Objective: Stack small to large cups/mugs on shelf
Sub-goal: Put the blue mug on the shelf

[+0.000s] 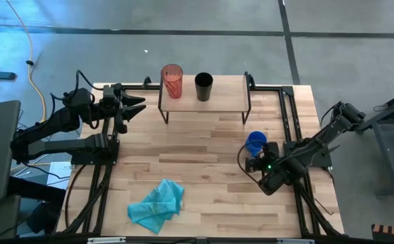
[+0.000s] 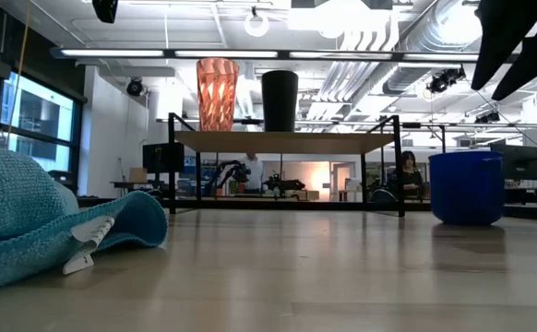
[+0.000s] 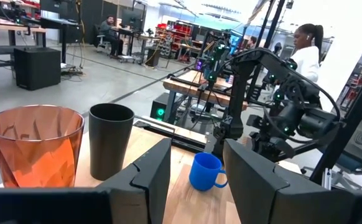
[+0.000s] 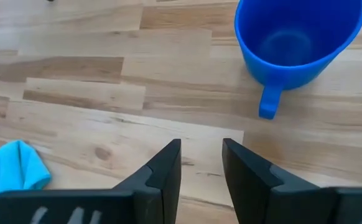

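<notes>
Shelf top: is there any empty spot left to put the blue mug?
Yes. The shelf is bare to the right of the black cup, out to its right legs. The left end is crowded: the red tumbler stands there beside the black cup. The blue mug sits on the table by the right end effector.

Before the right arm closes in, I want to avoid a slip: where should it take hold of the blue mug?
Probably the rim wall of the blue mug, from above. It stands upright and open-mouthed, its handle pointing toward the open right gripper, so one finger can go inside, one outside.
</notes>
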Controlling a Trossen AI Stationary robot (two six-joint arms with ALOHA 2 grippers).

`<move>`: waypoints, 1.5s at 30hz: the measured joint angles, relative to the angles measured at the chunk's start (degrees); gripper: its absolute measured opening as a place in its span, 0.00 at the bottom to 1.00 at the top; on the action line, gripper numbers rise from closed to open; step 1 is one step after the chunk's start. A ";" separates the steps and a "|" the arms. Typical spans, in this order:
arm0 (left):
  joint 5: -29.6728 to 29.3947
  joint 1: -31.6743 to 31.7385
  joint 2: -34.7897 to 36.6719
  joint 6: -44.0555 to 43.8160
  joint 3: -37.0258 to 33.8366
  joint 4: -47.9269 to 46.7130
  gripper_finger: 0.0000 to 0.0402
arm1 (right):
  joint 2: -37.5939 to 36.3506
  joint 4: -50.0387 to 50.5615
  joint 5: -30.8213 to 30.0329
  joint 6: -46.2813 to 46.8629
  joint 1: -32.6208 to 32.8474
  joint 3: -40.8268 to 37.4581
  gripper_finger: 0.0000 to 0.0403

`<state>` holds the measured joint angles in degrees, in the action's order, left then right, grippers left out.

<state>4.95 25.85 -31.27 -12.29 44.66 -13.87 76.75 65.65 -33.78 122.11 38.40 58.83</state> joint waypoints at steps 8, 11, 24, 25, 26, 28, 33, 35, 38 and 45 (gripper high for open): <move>0.11 0.02 0.00 0.00 0.00 0.02 0.34 | 0.00 3.28 5.75 0.00 -4.29 0.00 0.27; 0.13 0.01 0.00 0.00 0.00 0.02 0.34 | 0.00 4.13 7.87 0.00 -6.14 -0.02 0.27; 0.03 0.02 0.02 1.43 0.00 0.02 0.34 | 4.86 4.15 15.82 -2.56 -12.44 -0.04 0.27; -0.02 0.00 0.00 1.49 0.00 0.02 0.34 | 5.41 4.15 16.19 -2.58 -12.55 -0.04 0.27; -0.04 0.02 0.02 1.53 0.00 0.02 0.34 | 5.96 4.13 16.38 -2.55 -12.57 -0.04 0.27; -0.04 0.01 0.00 1.56 0.00 0.02 0.34 | 6.85 4.00 16.46 -2.47 -12.57 -0.07 0.27; -0.07 0.02 0.02 2.01 0.00 0.02 0.34 | 8.20 2.78 16.27 -2.10 -12.59 -0.07 0.27; -0.07 0.02 0.02 2.01 0.00 0.02 0.34 | 8.72 2.64 16.21 -2.10 -12.91 -0.07 0.27; -0.07 0.01 0.02 2.71 0.00 0.02 0.34 | 9.45 2.69 16.19 -2.28 -13.43 -0.07 0.27; -0.09 0.01 0.01 3.12 0.00 0.02 0.34 | 11.12 3.17 15.97 -3.38 -14.89 -0.07 0.27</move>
<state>4.86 25.86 -31.26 -9.17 44.66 -13.85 87.87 68.82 -17.80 118.73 23.51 58.76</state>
